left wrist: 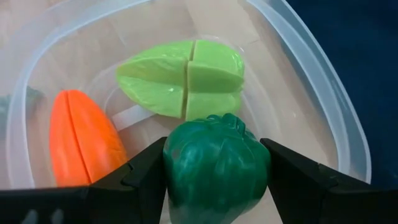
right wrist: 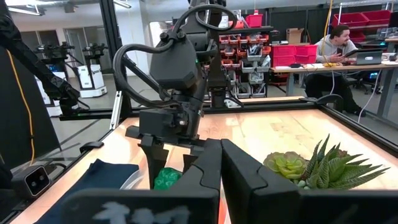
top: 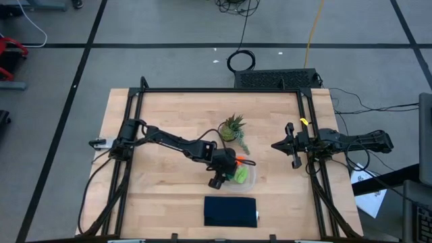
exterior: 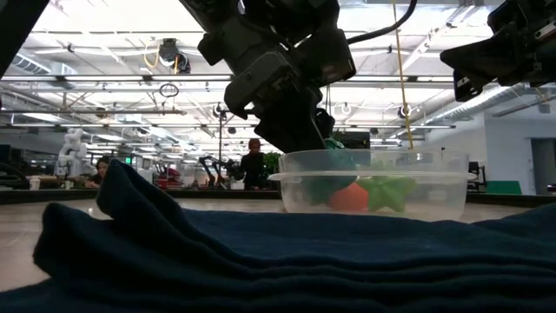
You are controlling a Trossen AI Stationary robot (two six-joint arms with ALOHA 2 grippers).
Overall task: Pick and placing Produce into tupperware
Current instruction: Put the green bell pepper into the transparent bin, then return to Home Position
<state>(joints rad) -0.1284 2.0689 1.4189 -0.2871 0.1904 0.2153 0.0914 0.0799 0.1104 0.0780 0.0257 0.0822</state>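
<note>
The clear tupperware sits near the table's middle. Inside it, lying on its floor, are the orange carrot and the lime-green piece. My left gripper reaches down into the container's open top and is part open around the dark green piece. My right gripper waits with shut fingers near the table's right edge, away from the container. My left gripper has the dark green piece between its two fingers, one on each of its rounded sides. The fingers come from above, slanting down into the tupperware. The piece sits over the container's floor beside the carrot. I cannot tell whether it touches the floor.
A spiky potted plant stands just beyond the container toward the far edge. A folded dark navy cloth lies flat by the near edge. Bare wood stretches to the left and right. People sit at desks in the room behind.
</note>
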